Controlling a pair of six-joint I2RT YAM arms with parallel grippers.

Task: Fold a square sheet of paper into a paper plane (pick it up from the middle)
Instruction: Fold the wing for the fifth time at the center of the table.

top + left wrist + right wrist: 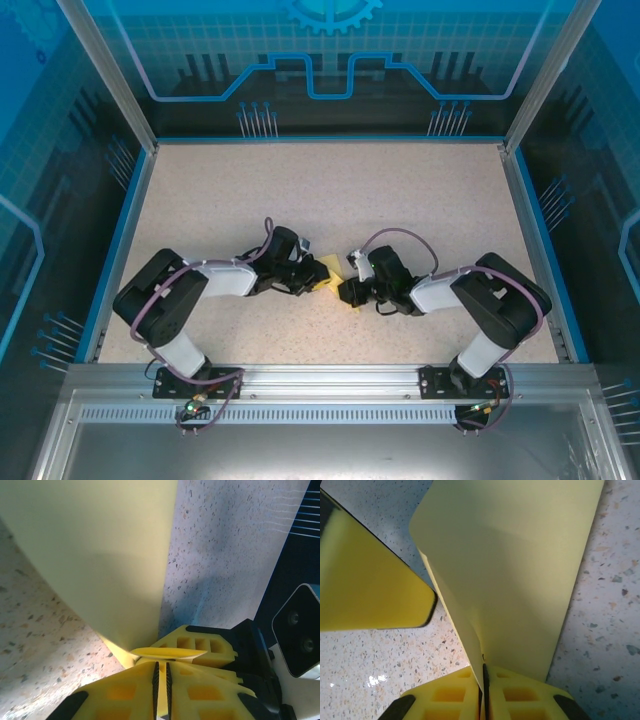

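Note:
The square sheet of paper (333, 268) is pale yellow and held up off the table between my two grippers, bent into a fold. In the left wrist view the paper (100, 555) rises from my left gripper (161, 666), whose black pads stand almost together with a yellow strip pinched between them. My right gripper (482, 675) is shut on the sheet's (520, 570) lower edge, and two layers fan upward from its pads. The grippers, left (316, 274) and right (352, 290), meet tip to tip mid-table. The right gripper's yellow fingers (200, 647) sit just beyond the left jaws.
The speckled beige table (330, 190) is ringed by a blue rim (120, 250) and dark walls with blue circuit-like patterns. An aluminium rail (330, 380) carries both arm bases at the near edge. A left finger (365, 580) crosses the right wrist view's upper left.

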